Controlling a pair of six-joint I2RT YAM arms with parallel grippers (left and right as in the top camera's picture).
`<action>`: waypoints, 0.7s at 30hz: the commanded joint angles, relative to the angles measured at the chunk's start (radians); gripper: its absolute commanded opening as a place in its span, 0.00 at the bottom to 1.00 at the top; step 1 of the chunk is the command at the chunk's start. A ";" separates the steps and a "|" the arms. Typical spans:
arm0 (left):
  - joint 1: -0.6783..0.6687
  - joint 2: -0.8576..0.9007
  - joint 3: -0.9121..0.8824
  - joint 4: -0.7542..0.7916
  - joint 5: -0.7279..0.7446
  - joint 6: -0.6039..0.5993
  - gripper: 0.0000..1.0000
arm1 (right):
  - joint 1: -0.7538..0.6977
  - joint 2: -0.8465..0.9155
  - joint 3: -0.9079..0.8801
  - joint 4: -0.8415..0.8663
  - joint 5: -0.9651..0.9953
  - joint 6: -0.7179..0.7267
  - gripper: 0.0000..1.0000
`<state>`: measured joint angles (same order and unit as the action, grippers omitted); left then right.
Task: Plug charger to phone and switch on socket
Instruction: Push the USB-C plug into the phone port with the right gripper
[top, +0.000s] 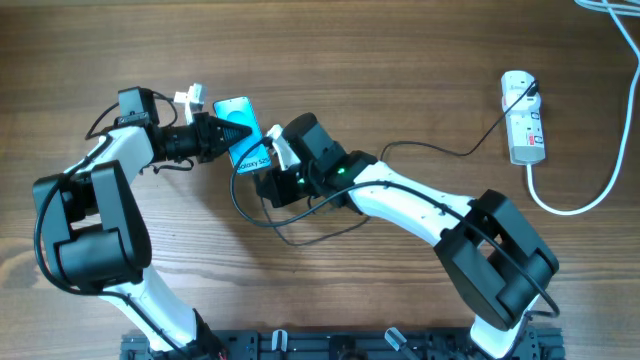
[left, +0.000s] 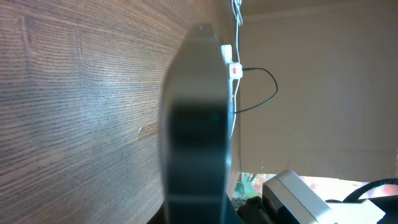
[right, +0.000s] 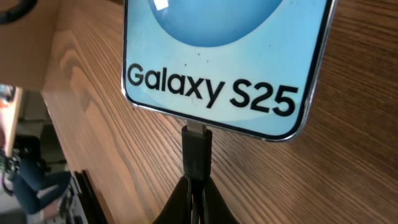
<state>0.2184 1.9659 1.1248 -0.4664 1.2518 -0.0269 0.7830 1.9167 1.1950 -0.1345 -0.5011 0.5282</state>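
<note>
The phone (top: 243, 128) has a teal-blue screen reading "Galaxy S25" and is held tilted above the table's middle left. My left gripper (top: 222, 134) is shut on the phone from the left; the left wrist view shows the phone edge-on and blurred (left: 196, 124). My right gripper (top: 272, 162) is shut on the charger's black connector (right: 197, 149), whose silvery tip sits at the port in the phone's bottom edge (right: 224, 56). The black charger cable (top: 430, 150) runs right to the white socket (top: 523, 118), where its black plug sits. The socket also shows far off in the left wrist view (left: 229, 62).
The socket's thick white lead (top: 590, 200) curves along the right edge of the table. Slack black cable loops on the wood below my right gripper (top: 290, 225). A black rail (top: 330, 345) runs along the front edge.
</note>
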 joint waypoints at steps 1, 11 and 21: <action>-0.001 -0.022 -0.002 -0.008 0.046 0.023 0.04 | -0.009 0.010 0.003 0.070 0.053 0.064 0.04; -0.001 -0.022 -0.002 -0.008 0.046 0.023 0.04 | -0.018 -0.008 0.003 0.082 0.030 0.047 0.04; -0.001 -0.022 -0.002 -0.016 0.046 0.023 0.04 | -0.040 -0.051 0.004 0.047 0.033 -0.042 0.04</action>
<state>0.2272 1.9659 1.1294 -0.4675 1.2552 -0.0269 0.7795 1.9133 1.1839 -0.1032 -0.5053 0.5247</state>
